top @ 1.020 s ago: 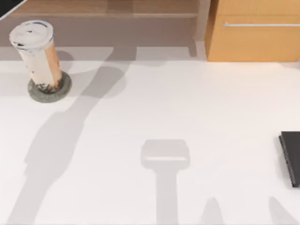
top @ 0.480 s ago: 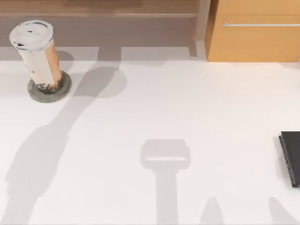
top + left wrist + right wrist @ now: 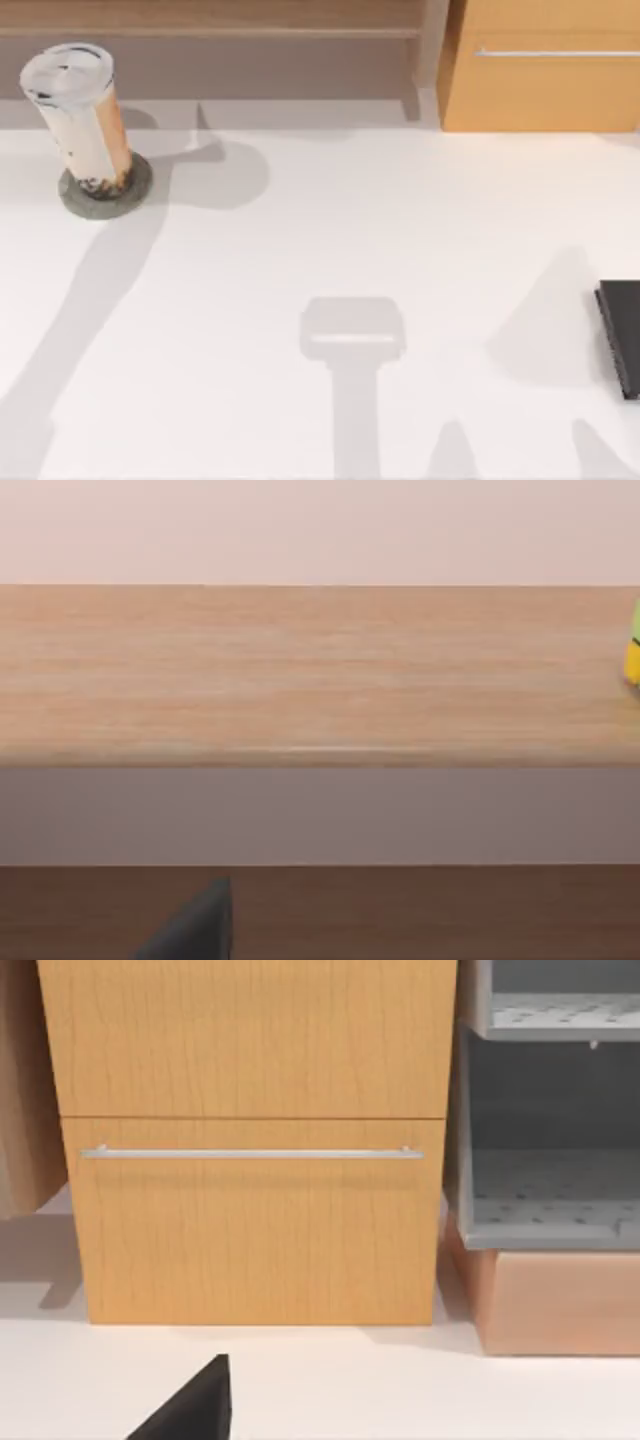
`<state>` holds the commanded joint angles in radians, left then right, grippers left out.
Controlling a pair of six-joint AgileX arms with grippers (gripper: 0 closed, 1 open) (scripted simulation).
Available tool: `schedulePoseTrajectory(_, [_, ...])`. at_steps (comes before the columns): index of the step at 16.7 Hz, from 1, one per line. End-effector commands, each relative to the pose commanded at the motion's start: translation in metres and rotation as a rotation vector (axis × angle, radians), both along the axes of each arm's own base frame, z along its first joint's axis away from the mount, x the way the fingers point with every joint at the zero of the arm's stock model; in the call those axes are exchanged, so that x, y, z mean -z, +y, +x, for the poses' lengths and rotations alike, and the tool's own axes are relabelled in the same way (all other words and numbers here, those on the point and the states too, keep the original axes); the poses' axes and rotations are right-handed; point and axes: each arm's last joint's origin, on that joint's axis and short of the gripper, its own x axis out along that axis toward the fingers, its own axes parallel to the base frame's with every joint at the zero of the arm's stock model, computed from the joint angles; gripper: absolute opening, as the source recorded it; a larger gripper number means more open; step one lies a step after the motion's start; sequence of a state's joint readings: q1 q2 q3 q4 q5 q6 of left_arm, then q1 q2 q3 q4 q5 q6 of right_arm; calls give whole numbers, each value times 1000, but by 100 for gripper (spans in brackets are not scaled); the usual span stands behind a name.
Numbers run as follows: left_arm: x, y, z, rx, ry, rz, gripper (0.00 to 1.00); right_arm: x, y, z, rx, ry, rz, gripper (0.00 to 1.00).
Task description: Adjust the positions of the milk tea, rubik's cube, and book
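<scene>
White-and-orange milk tea (image 3: 85, 120) upright on grey coaster (image 3: 135, 188); likely top-heavy, slippery: grasp mid-body. Both grippers' state: cannot tell.

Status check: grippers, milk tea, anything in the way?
Gripper states: cannot tell. Milk tea upright on grey disc, table's far left. Black slab at right edge. Nothing near the cup.
</scene>
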<state>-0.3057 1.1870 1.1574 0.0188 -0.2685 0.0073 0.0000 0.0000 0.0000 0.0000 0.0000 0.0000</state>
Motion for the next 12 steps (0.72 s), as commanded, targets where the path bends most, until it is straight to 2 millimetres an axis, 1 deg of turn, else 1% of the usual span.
schedulePoseTrajectory(3, [35,29,-56,-3,4,1,100,0,0,0,0,0,0,100])
schedulePoseTrajectory(6, [85,49,-103,-8,8,2,100,0,0,0,0,0,0,100])
schedulePoseTrajectory(9, [144,60,-135,-14,12,3,100,0,0,0,0,0,0,100])
schedulePoseTrajectory(11, [181,64,-148,-19,10,2,100,0,0,0,0,0,0,100])
schedulePoseTrajectory(12, [197,66,-152,-21,8,2,100,0,0,0,0,0,0,100])
